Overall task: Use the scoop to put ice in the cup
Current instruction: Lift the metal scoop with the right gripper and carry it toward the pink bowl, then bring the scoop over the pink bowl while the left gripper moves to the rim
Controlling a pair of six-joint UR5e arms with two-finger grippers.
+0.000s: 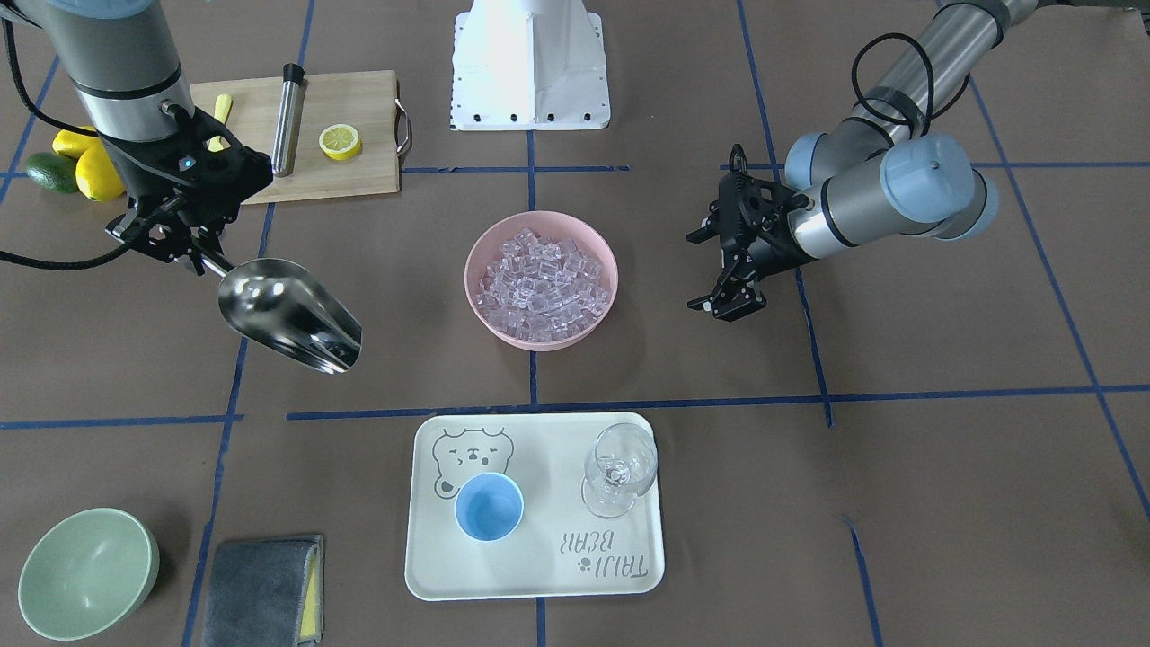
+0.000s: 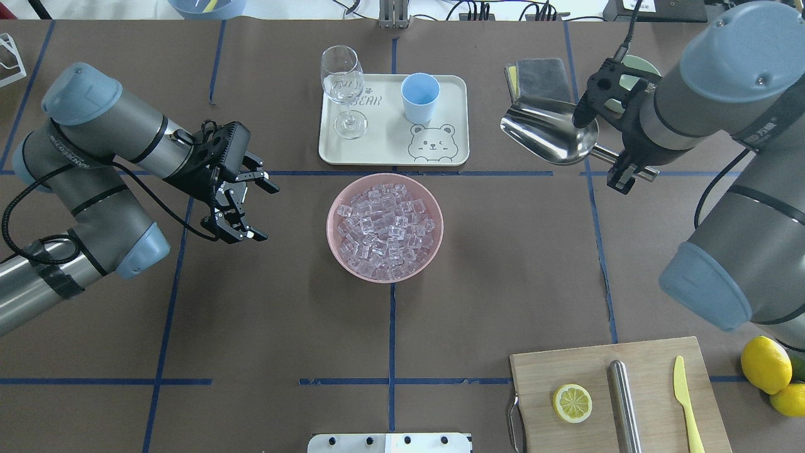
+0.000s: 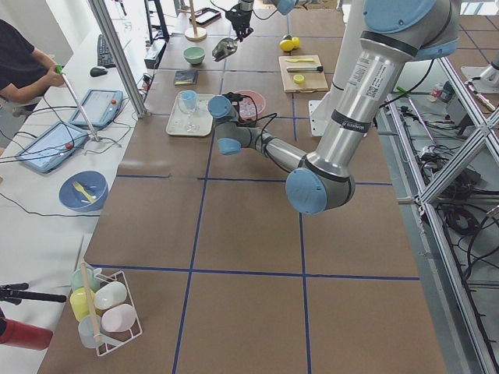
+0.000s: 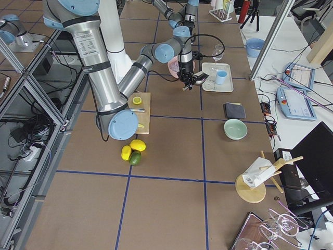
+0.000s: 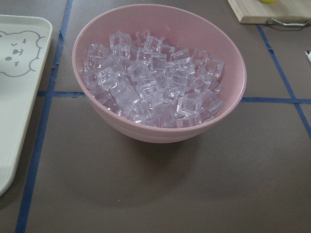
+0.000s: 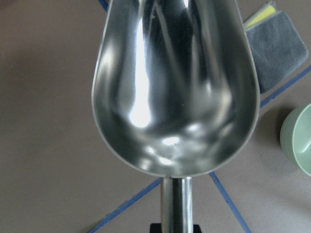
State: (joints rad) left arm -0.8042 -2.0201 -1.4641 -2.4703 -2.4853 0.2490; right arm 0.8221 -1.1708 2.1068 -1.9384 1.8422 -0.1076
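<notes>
My right gripper (image 1: 190, 254) is shut on the rod handle of the steel scoop (image 1: 289, 314) and holds it above the table, to one side of the pink bowl (image 1: 485, 319). The scoop's trough (image 6: 175, 87) is empty. The ice (image 1: 542, 286) fills the pink bowl at the table's middle, and shows close up in the left wrist view (image 5: 150, 82). The light-blue cup (image 1: 489, 507) stands upright and empty on the white tray (image 1: 539, 575). My left gripper (image 2: 251, 204) is open and empty, beside the bowl on its other side, facing it.
A clear wine glass (image 1: 620, 467) stands on the tray next to the cup. A green bowl (image 1: 88, 572) and a grey cloth (image 1: 262, 590) lie beyond the scoop. A cutting board (image 1: 350, 171) holds a lemon half, a steel cylinder and a yellow knife; lemons (image 1: 94, 171) lie beside it.
</notes>
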